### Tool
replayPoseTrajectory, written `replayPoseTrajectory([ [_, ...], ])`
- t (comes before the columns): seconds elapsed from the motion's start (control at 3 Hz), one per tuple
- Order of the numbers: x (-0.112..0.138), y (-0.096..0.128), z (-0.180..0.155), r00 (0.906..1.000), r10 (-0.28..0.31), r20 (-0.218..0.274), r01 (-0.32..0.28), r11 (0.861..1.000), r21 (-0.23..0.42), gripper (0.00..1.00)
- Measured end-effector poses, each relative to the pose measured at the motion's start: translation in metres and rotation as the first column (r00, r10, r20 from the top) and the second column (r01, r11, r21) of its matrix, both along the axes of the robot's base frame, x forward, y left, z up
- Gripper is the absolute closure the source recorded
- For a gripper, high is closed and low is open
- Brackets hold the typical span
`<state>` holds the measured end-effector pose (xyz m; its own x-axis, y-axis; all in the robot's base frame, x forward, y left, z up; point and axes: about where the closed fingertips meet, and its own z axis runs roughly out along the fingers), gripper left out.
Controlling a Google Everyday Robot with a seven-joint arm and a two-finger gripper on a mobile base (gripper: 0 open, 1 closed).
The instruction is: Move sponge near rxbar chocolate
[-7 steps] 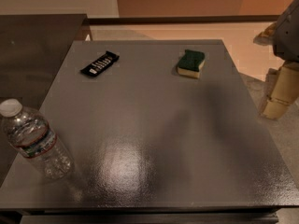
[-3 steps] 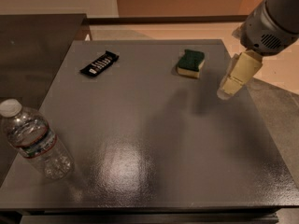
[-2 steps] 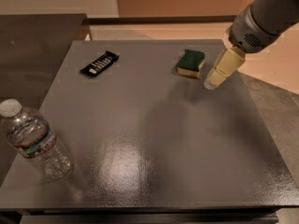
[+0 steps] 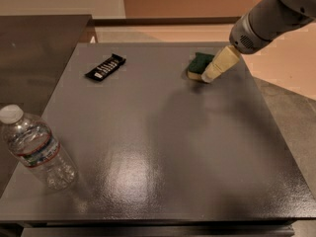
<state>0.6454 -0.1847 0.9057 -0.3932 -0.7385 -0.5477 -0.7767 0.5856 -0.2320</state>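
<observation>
The sponge (image 4: 197, 64), dark green on top with a pale yellow base, lies on the grey table (image 4: 158, 132) near its far right edge. The rxbar chocolate (image 4: 105, 67), a flat black wrapper with white lettering, lies at the far left of the table, well apart from the sponge. My gripper (image 4: 209, 76) comes in from the upper right on the grey arm (image 4: 266, 19). Its cream tip is low over the table at the sponge's right side, overlapping the sponge's right edge. I cannot tell whether it touches the sponge.
A clear plastic water bottle (image 4: 37, 149) with a white cap stands at the table's near left corner. A dark counter (image 4: 34, 38) adjoins the table on the left. Tan floor lies beyond the table's right and far edges.
My gripper has moved left and down from beyond the table's right side to the sponge's right edge. The sponge, rxbar and bottle have not moved.
</observation>
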Motion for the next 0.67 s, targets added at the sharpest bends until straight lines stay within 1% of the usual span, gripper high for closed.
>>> replayPoseTrajectory([
  [0.33,0.02,0.001,-0.017,0.9988,-0.042,-0.027,0.043,0.998,0.05,0.0],
  [0.67,0.032,0.004,-0.035,0.9964,-0.063,-0.057,0.068,0.994,0.091,0.0],
])
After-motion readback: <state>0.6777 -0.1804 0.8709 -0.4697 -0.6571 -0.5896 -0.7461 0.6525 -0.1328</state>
